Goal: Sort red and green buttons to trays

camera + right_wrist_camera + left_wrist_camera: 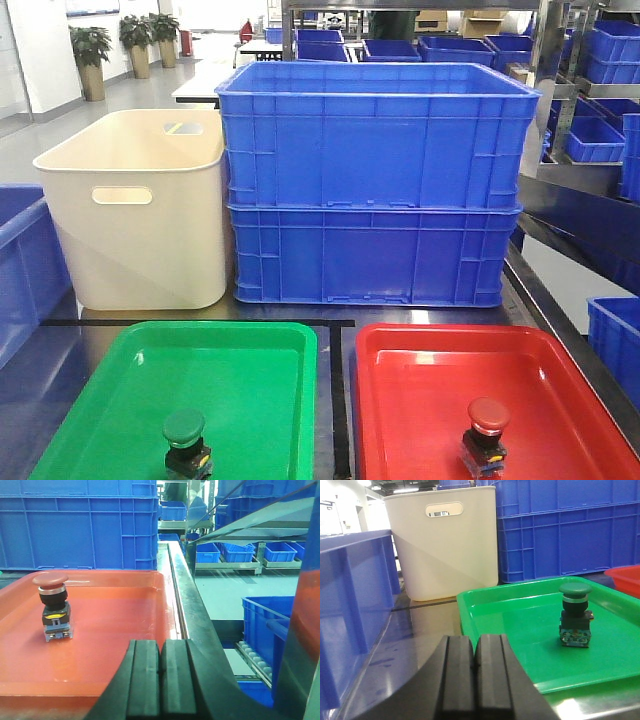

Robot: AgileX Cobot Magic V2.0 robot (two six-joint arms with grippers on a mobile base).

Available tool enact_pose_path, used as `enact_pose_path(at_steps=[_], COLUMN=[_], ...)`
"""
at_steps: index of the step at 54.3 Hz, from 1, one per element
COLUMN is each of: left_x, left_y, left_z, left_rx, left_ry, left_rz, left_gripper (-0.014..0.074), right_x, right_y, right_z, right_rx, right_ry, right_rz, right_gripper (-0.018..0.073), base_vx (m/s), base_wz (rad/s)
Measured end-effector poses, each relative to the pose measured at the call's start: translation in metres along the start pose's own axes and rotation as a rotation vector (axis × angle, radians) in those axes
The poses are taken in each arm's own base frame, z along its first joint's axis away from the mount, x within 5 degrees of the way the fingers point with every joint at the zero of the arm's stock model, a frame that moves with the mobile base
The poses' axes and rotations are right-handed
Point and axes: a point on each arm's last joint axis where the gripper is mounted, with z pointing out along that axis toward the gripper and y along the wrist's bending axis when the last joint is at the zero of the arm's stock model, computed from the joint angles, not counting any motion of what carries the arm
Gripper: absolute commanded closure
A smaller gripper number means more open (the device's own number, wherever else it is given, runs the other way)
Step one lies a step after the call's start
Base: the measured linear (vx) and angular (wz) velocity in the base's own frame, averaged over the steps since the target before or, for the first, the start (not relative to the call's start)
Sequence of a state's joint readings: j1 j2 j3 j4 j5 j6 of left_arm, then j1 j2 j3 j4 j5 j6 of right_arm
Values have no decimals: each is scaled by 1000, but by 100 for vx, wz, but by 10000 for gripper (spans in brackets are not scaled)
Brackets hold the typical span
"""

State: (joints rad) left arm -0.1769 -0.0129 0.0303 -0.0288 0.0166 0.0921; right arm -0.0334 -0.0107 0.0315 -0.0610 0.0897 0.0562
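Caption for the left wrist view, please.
Shut left gripper low beside the green tray, where a green button stands upright.

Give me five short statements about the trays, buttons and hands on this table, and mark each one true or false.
1. The green button stands upright in the green tray. True.
2. The red button lies in the green tray. False: it stands in the red tray.
3. The left hand is shut and holds nothing. True.
4. The right hand grips the red button. False: it is shut, apart from the button.
5. The cream bin stands right of the blue crates. False: it stands on their left.
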Motion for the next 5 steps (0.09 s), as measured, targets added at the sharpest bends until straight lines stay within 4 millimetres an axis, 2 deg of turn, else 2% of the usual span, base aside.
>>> enact_pose_path(at_steps=[5], left_x=[0], left_y=[0], left_z=[0], left_rx=[0], left_ry=[0], left_rz=[0], left_gripper=[602], right_x=[0], right_y=[0], right_z=[0], right_rx=[0], right_ry=[0], right_rz=[0], right_gripper=[569], base_vx=[0], base_wz=[0])
